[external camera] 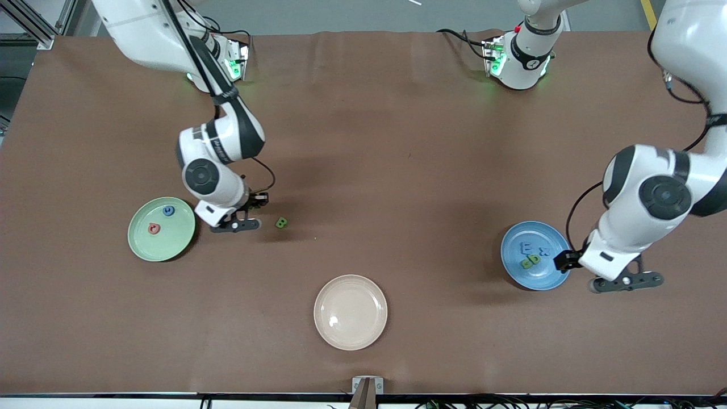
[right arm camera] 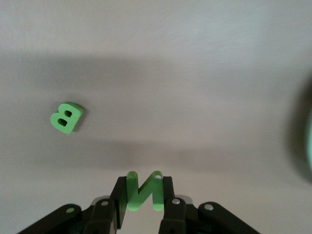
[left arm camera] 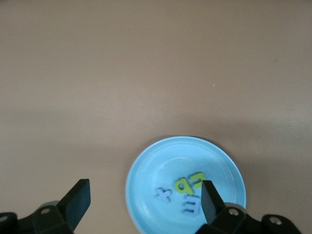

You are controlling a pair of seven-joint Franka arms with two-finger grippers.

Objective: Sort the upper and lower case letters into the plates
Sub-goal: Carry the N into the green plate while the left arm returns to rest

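My right gripper point(external camera: 258, 200) point(right arm camera: 144, 192) is shut on a green letter N point(right arm camera: 144, 190), held upright over the bare table. It hangs between the mint green plate point(external camera: 170, 245) and a green letter B point(external camera: 281, 222) point(right arm camera: 67, 117) lying on the cloth. The mint plate holds a blue letter point(external camera: 168, 211) and a pinkish red letter point(external camera: 154, 228). My left gripper point(external camera: 566, 261) point(left arm camera: 144, 201) is open and empty over the rim of the blue plate point(external camera: 521, 274) point(left arm camera: 229, 165). That plate holds a blue E point(left arm camera: 191, 204), a blue x point(left arm camera: 164, 194) and two green letters point(left arm camera: 189, 183).
A cream-beige plate point(external camera: 350, 335) with nothing in it sits near the table's front edge, midway between the arms. Brown cloth covers the whole table. A small mount point(external camera: 367, 389) sits at the front edge.
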